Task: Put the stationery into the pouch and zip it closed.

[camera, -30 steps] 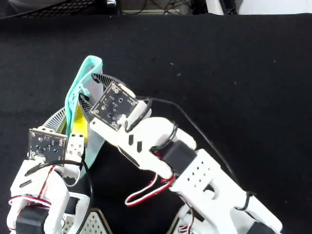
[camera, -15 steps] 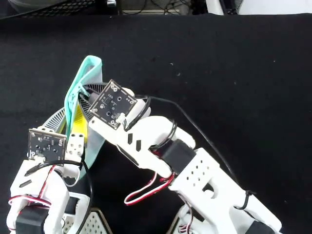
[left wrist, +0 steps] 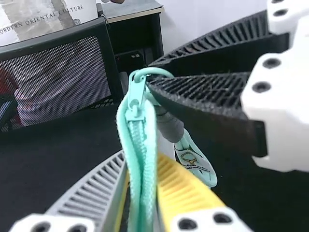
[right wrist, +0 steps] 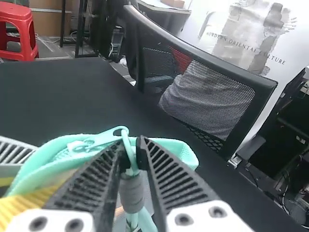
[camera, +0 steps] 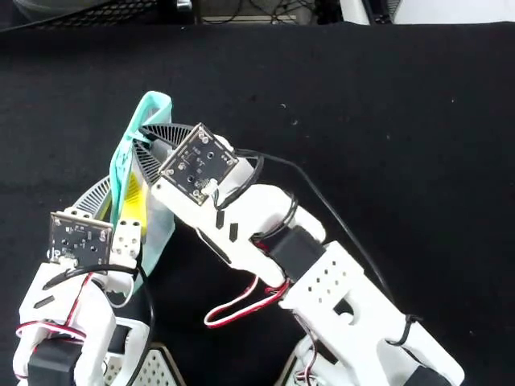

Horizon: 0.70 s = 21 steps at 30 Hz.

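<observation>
mint pouch (camera: 119, 165) stands on edge on the desk (camera: 386, 121), clamped by the left end effector (left wrist: 140, 166); the right end effector (right wrist: 129, 147) pinches its zipper pull (left wrist: 133, 96). an off-line tug could slip the pull free or yank the pouch loose.

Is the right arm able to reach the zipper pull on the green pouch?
Probably yes, it seems to have it: the right tool is pinched on the zipper pull with nothing between them, while the left tool clamps the pouch.
</observation>
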### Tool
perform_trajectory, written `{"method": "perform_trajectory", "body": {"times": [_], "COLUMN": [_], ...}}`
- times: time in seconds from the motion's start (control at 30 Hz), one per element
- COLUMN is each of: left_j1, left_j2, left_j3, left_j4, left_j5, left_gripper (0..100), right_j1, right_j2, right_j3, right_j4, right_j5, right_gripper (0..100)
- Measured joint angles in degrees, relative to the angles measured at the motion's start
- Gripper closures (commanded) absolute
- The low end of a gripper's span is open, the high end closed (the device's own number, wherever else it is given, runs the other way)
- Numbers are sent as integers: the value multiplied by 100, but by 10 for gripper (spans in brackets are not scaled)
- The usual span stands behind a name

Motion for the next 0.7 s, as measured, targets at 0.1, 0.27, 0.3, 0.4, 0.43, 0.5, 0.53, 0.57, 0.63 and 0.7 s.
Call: {"method": "perform_trajectory", "body": {"times": [0.1,0.27,0.3,0.4,0.43,0.5,0.53,0.57,0.63,0.7], "left_j1": [0,0,0,18,18,26,35,35,35,44], "left_j2": [0,0,0,0,0,0,0,0,0,0], "left_j3": [9,9,9,18,18,18,18,18,18,18], "left_j4": [0,0,0,-9,-9,-9,-9,-9,-9,-9], "left_j5": [-9,-9,-9,-18,-18,-18,-26,-26,-26,-26], "left_gripper": [970,970,970,970,970,970,970,970,970,970], "right_j1": [0,0,44,211,273,440,510,545,598,651], "right_j2": [0,0,0,0,0,0,0,0,9,9], "right_j3": [0,0,0,0,0,0,0,0,0,18], "right_j4": [0,0,0,0,0,-35,-88,-149,-246,-273], "right_j5": [-132,-510,-527,-563,-563,-571,-571,-615,-791,-932], "right_gripper": [986,986,986,986,986,986,986,986,986,986]}}
